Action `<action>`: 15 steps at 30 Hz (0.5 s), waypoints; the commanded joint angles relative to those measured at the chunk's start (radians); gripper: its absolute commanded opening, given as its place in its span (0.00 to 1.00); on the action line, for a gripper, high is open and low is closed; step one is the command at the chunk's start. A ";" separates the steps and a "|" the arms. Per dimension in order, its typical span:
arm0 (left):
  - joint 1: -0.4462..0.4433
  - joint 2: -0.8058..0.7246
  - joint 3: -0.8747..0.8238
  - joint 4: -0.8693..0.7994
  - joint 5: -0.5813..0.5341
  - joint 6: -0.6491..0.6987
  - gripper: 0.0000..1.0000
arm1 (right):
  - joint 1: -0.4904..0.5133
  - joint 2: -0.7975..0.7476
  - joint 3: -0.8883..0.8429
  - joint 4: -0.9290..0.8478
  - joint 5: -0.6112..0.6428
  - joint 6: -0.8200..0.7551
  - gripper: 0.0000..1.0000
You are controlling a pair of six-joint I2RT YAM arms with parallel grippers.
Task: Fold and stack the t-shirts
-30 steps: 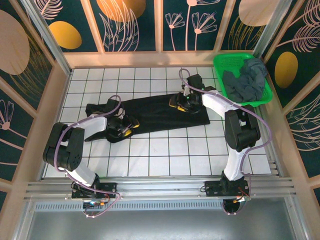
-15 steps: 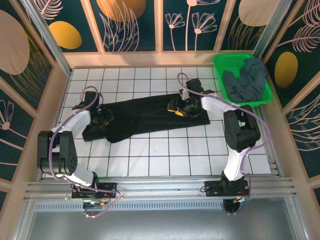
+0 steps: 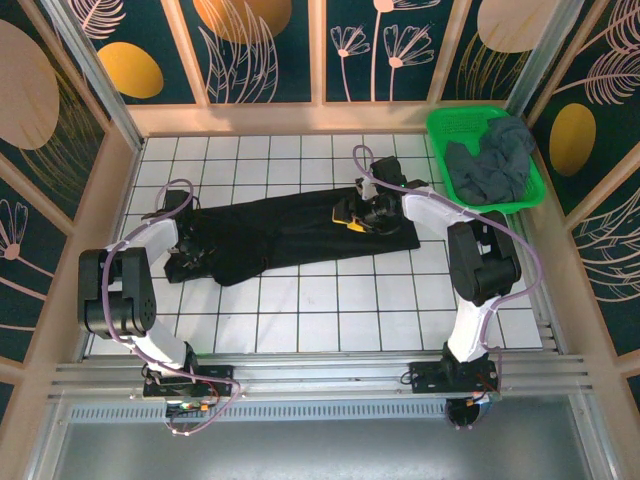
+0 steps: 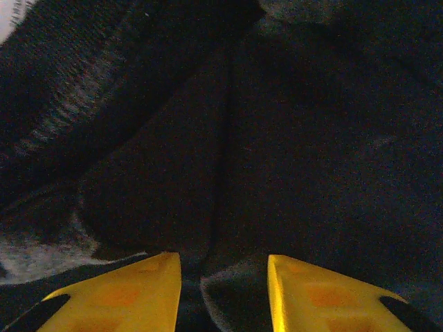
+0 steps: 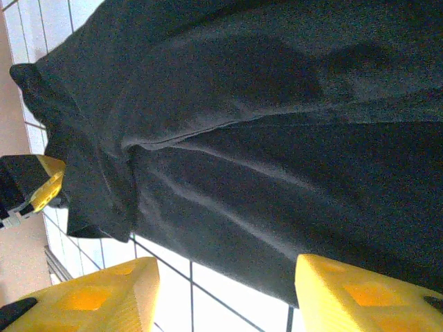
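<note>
A black t-shirt lay stretched across the white-tiled desk, running from 9 o'clock toward 3 o'clock, its 9 o'clock end bunched and its 3 o'clock end flat and square. The left tool sat low on the bunched end. In the left wrist view its yellow fingers stood apart, with a ridge of dark cloth in the gap. The right tool hovered over the shirt toward its 6 o'clock edge, jaws wide apart above the hem where cloth met bare tile. Open tiles stretched from the shirt toward 6 o'clock, with a narrower strip at 12 o'clock. A slate grey t-shirt lay heaped in the green mesh basket in the desk's 1 o'clock corner, well apart from the black one.
</note>
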 commanded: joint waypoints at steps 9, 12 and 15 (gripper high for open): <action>0.007 0.020 -0.045 0.048 0.061 0.007 0.28 | 0.013 -0.022 0.015 0.010 -0.022 -0.010 0.55; 0.007 -0.004 -0.033 0.039 0.063 0.000 0.22 | 0.014 -0.020 0.014 0.008 -0.018 -0.009 0.55; 0.007 -0.026 -0.014 0.016 0.071 -0.013 0.14 | 0.014 -0.020 0.008 0.010 -0.015 -0.007 0.55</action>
